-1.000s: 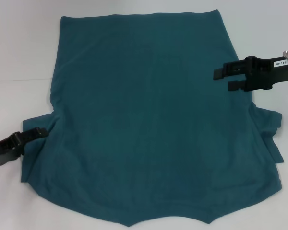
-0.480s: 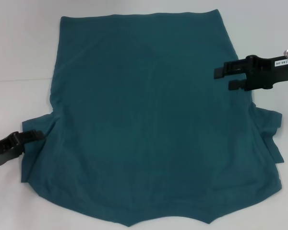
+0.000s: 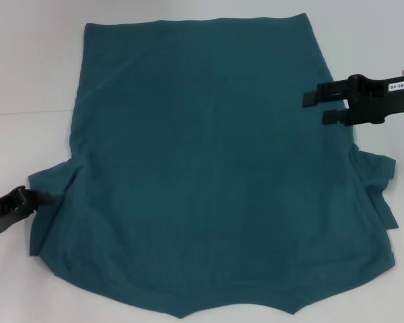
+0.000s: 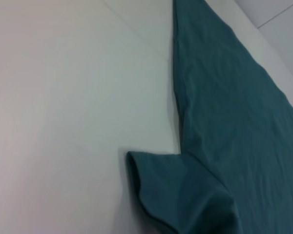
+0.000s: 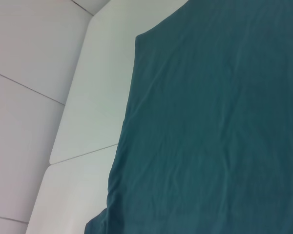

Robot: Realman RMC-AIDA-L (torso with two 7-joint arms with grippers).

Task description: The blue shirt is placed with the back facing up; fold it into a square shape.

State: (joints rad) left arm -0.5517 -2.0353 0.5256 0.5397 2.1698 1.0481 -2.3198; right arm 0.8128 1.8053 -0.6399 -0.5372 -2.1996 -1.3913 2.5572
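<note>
The blue shirt lies flat on the white desk, filling most of the head view from its bottom edge to near the top. At the lower left of the frame, the left tool sits at the edge of the shirt's sleeve; whether it has hold of the fabric cannot be told. In the left wrist view that sleeve curls up a little off the desk. Farther back, at the right of the frame, the right tool hangs by the shirt's side edge, its two fingers parted and holding nothing.
</note>
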